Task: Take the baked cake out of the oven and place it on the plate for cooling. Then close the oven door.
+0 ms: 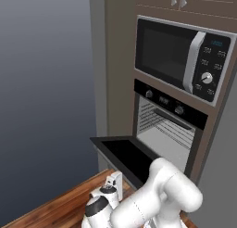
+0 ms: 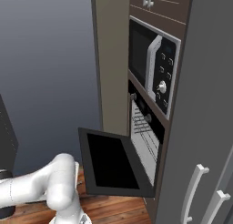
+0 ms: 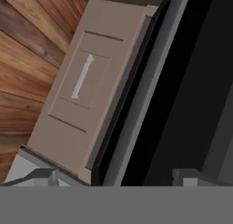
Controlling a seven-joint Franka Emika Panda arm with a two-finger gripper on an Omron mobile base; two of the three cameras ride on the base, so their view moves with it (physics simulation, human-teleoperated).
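The oven (image 1: pixel 169 125) (image 2: pixel 144 127) is built into the wall column under a microwave, and bare wire racks (image 1: pixel 172 129) show in its cavity. Its black glass oven door (image 1: pixel 127 155) (image 2: pixel 111 164) hangs dropped down and wide open. My gripper (image 3: pixel 113 177) is open with nothing between its fingers. It is low down, looking along the underside and grey edge of the oven door (image 3: pixel 182 82). The cake and the plate are out of view.
The black-and-silver microwave (image 1: pixel 180 55) (image 2: pixel 152 63) sits above the oven. Below the door is a brown drawer front (image 3: pixel 82 109) with a silver handle (image 3: pixel 83 76). Wooden floor (image 1: pixel 60 208) (image 3: pixel 27 59) spreads to the left. A grey cabinet with handles (image 2: pixel 200 191) stands at right.
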